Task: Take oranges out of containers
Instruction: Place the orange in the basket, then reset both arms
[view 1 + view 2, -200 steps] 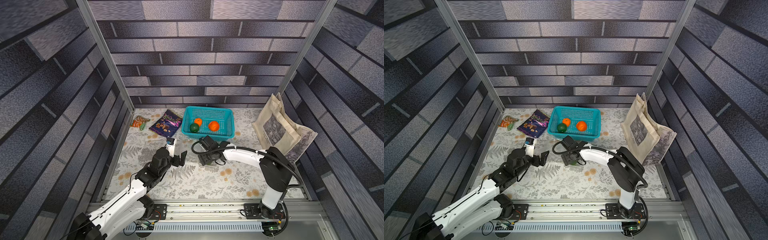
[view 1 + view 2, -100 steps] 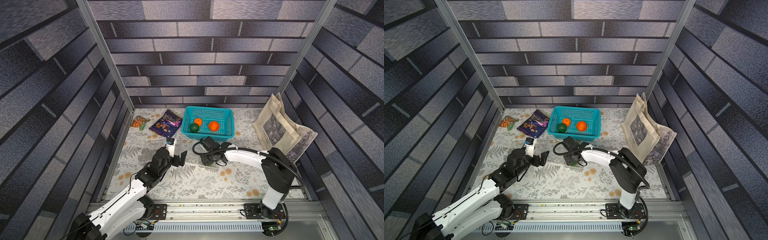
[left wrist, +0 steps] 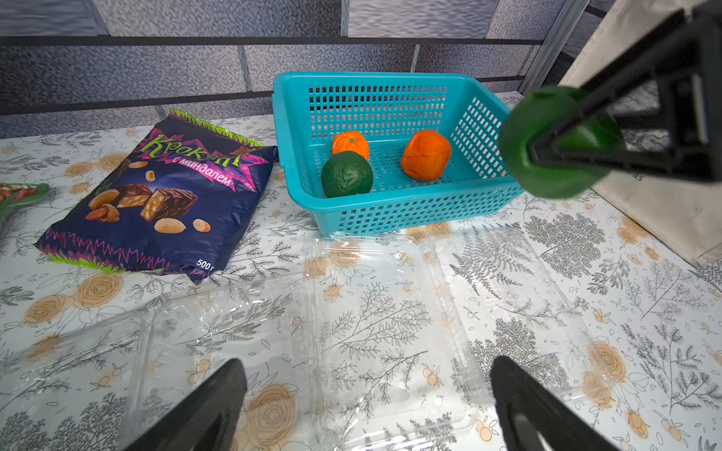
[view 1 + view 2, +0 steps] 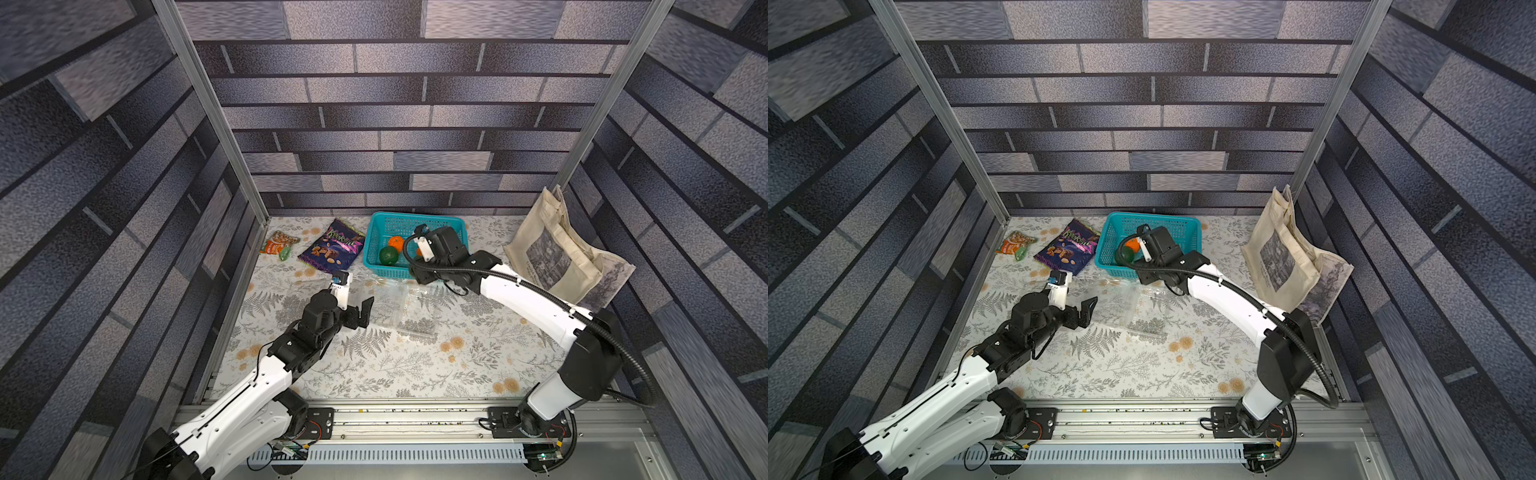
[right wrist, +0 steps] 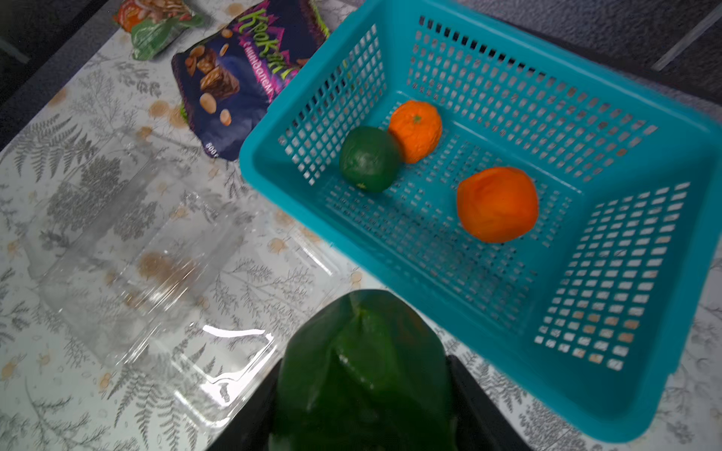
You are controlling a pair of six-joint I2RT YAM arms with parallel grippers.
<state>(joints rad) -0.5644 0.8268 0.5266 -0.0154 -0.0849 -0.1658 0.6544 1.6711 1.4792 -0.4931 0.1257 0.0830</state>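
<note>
The teal basket (image 3: 297,97) sits at the far middle of the table with three oranges (image 3: 426,160) inside. Just nearer lie two clear containers (image 3: 390,332), lids open. The left gripper (image 3: 367,406) hovers over them, jaws spread wide, holding nothing. The right gripper (image 5: 363,394) clamps a green orange (image 5: 363,339) by the basket's near rim.

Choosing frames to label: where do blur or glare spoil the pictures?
Right wrist view: the held green orange is too close, soft; the teal basket rim is smeared; glare streaks on a clear container. Left wrist view: sharp, but the containers nearly vanish against the patterned cloth.
</note>
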